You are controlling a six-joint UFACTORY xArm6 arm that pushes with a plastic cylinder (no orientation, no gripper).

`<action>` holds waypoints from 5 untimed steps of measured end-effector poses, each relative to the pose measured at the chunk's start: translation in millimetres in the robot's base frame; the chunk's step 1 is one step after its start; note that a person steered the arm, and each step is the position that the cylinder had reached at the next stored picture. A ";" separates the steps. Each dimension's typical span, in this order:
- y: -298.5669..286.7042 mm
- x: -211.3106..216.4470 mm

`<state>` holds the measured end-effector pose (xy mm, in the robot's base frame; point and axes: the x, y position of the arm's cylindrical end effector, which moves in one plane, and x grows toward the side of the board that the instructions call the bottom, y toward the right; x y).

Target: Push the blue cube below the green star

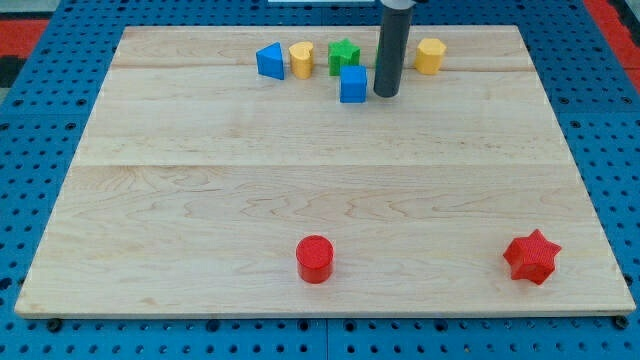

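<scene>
Wooden desk [300,190] sitting on blue pegboard | blue cube [353,85] lying near top edge, just under green star [343,55] | my tip [386,95] standing just right of cube | tool: none, bare rod

Blue cube [353,85] upright — just below green star [343,55].

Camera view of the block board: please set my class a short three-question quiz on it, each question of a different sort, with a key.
1. True or false: the blue cube sits just below the green star.
2. My tip is on which side of the blue cube? A) the view's left B) the view's right C) the view's bottom
3. Fill in: near the view's bottom edge lie a red cylinder and a red ____.

Key: 1 true; 2 B; 3 star.
</scene>
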<state>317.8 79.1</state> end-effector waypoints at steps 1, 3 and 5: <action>-3.0 -0.3; -11.4 -0.3; -15.6 -0.8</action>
<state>317.0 63.6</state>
